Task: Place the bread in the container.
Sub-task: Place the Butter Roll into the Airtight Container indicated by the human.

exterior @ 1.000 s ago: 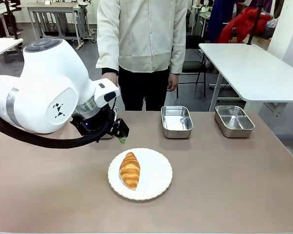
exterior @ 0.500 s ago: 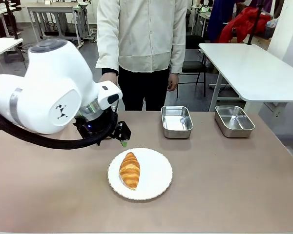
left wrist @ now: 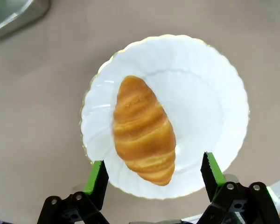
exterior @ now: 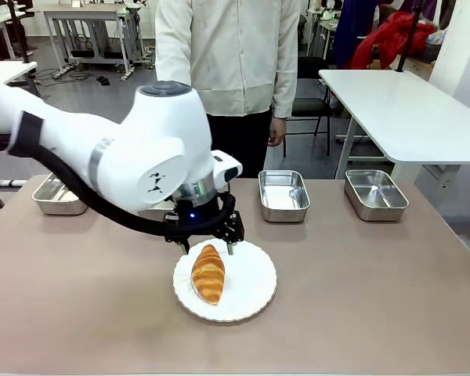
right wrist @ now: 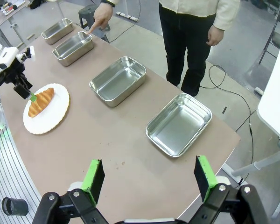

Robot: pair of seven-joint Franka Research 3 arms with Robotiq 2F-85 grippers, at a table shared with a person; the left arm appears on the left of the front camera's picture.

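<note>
bread: croissant lying on the round white plate, near-centre of the table; long axis runs near-to-far, sits on the left half of the plate. Nothing touching it.
left gripper: hangs just over the far end of the croissant, jaws wide apart, empty. In the left wrist view the two green pads straddle one end of the croissant, clear of it on both sides, plate under it.
right gripper: jaws apart, empty, well above the table, over its right end.
container: four steel trays in a row along the far edge. The person's hand points at the second tray from the left, fingertip at its far rim. In the front view that tray is behind the left arm.
other trays: far-left tray, centre-right tray, far-right tray; all look empty.
person: standing at the far side, behind the middle of the table, other hand down at their side.
</note>
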